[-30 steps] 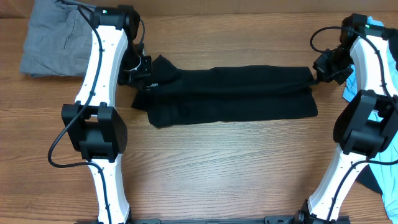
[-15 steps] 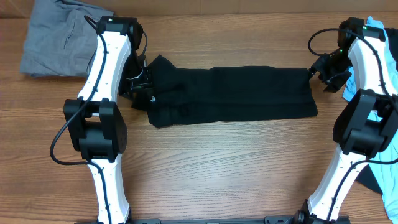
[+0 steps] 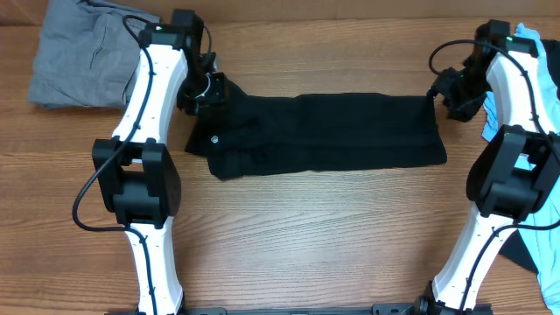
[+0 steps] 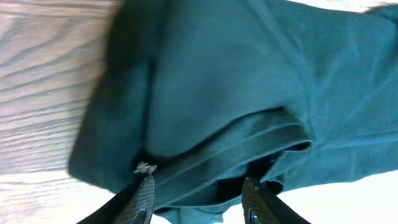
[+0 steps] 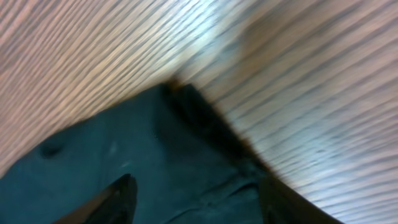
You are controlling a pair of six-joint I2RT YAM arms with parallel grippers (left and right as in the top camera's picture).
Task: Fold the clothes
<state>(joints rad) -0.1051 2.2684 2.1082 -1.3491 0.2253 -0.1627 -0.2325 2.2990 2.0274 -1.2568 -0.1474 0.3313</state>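
Note:
The black shirt (image 3: 332, 131) lies flat as a long folded strip across the table's far half. My left gripper (image 3: 208, 90) hovers at the strip's left end, by the far edge. In the left wrist view the left gripper (image 4: 198, 199) is open, and a thick fold of the shirt (image 4: 236, 81) lies under and between the fingertips without being pinched. My right gripper (image 3: 446, 94) stands at the strip's far right corner. Seen from the right wrist, the right gripper (image 5: 199, 202) is open wide over the corner of the shirt (image 5: 124, 149).
A grey folded garment (image 3: 74, 52) lies at the far left corner. A light blue shirt (image 3: 549, 87) lies along the right edge behind the right arm. The bare wooden table (image 3: 306, 236) spreads in front of the strip.
Both grippers have opened and let go of the shirt's far edge, which has settled flat. The left gripper has moved toward the far side; the right has moved slightly inward.

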